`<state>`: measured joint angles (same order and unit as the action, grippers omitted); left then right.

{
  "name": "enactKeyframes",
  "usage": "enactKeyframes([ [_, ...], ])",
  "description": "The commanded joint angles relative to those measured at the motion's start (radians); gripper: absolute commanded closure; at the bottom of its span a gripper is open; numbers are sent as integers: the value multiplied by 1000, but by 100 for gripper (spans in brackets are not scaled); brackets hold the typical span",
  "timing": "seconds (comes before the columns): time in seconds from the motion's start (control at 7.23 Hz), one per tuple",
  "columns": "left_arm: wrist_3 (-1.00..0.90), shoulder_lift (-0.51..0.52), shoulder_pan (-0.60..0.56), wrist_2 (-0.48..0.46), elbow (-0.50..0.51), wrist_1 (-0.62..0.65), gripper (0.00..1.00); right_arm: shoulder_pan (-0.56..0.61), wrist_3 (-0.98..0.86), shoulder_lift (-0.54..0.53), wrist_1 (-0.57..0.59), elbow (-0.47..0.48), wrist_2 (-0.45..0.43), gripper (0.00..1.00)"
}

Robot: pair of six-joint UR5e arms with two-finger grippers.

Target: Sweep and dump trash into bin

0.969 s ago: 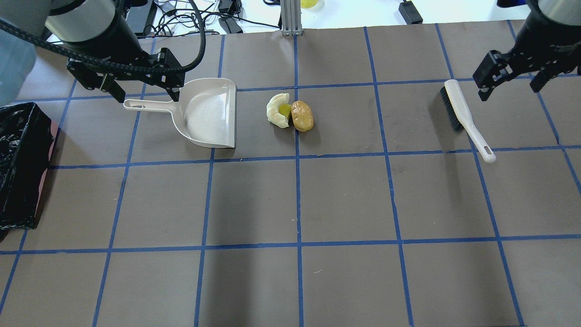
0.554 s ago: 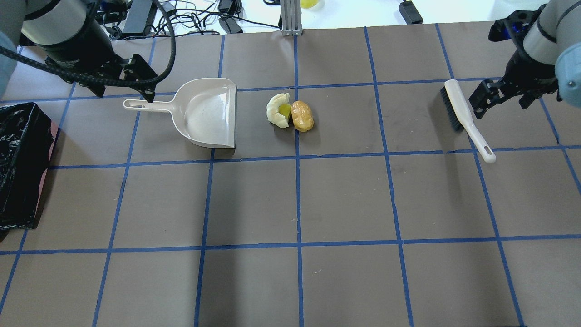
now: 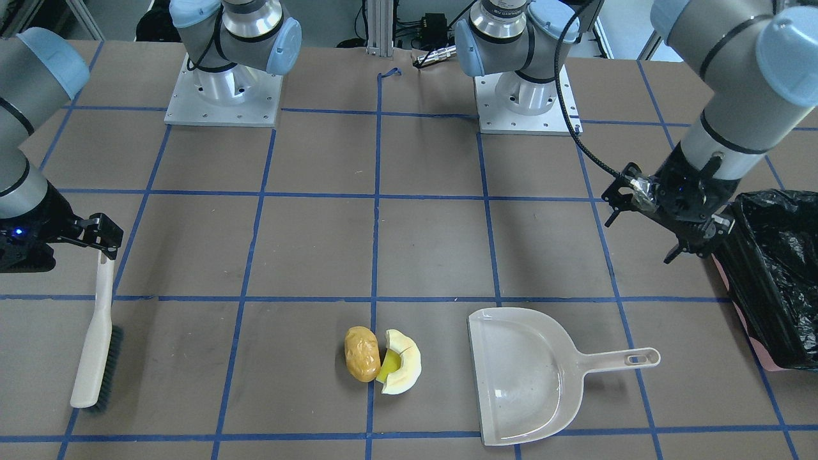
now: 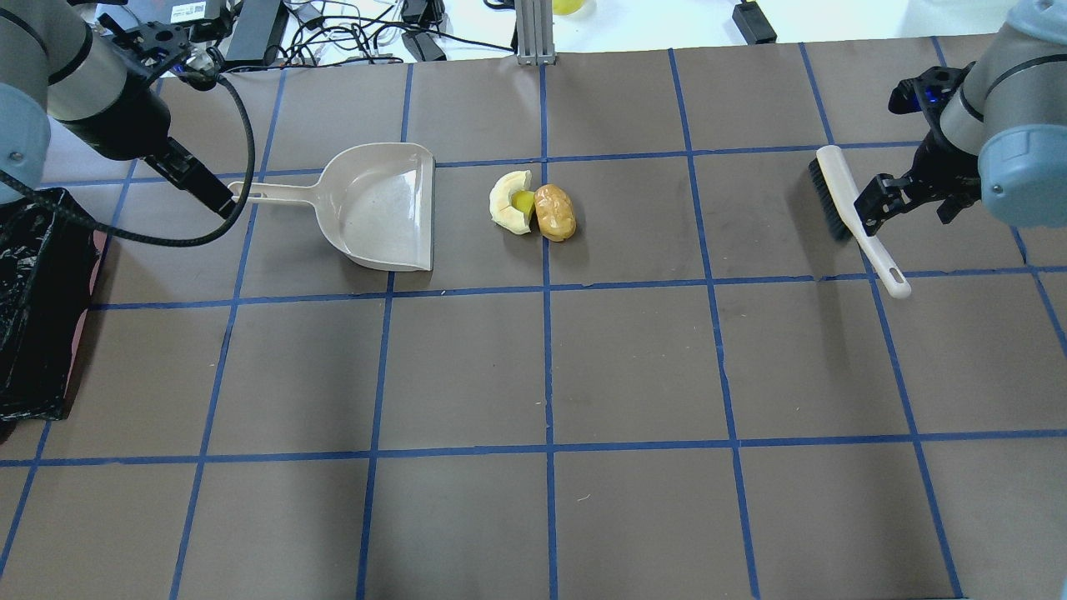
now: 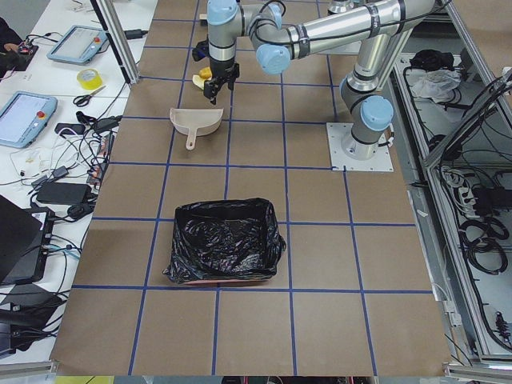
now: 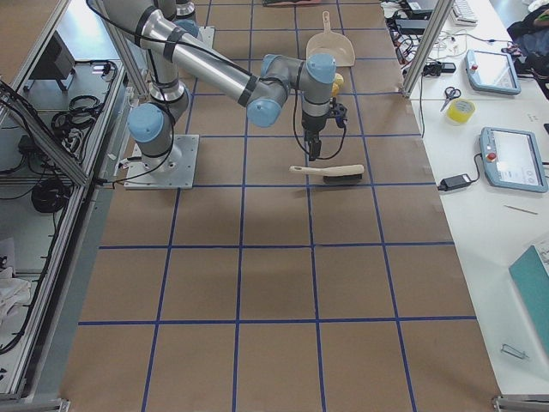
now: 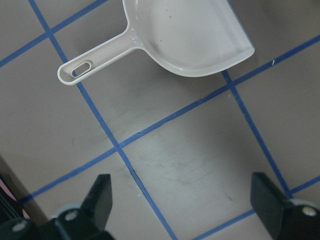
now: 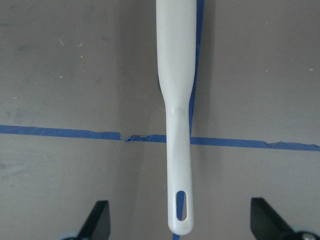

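The trash, a golden-brown potato-like lump [image 4: 555,212] and a cream rind wedge [image 4: 509,201] with a yellow-green piece, lies mid-table, also in the front view [image 3: 362,353]. The beige dustpan [image 4: 379,208] lies empty just left of it, mouth toward the trash. My left gripper [image 4: 218,200] is open and empty, hovering by the end of the dustpan's handle [image 7: 75,72] without touching it. The brush [image 4: 842,196] lies at the right. My right gripper [image 4: 907,208] is open above the brush handle [image 8: 177,150], fingers on either side.
The bin [image 4: 33,308], pink and lined with a black bag, stands at the table's left edge, close to my left arm. Blue tape lines grid the brown table [image 4: 633,367]. Cables and gear lie beyond the far edge.
My left gripper moved left along the dustpan handle toward its end. My right gripper moved nearer and over the brush handle. Dustpan, brush and trash have not moved.
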<state>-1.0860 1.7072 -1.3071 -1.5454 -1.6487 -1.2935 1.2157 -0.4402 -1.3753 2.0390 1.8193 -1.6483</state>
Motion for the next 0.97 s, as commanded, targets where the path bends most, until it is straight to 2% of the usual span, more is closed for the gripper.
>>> enactKeyframes([
  [0.0,-354,144,11,-7,35,69,3,-8,-5,54,9,0,5,0],
  [0.28,-650,248,11,-8,134,68,0,-10,-12,102,18,1,15,0],
  [0.55,-670,307,-30,-33,171,74,0,-30,-12,142,39,3,19,0],
  [0.83,-690,391,-41,-86,274,77,0,-45,-12,147,24,11,18,0],
])
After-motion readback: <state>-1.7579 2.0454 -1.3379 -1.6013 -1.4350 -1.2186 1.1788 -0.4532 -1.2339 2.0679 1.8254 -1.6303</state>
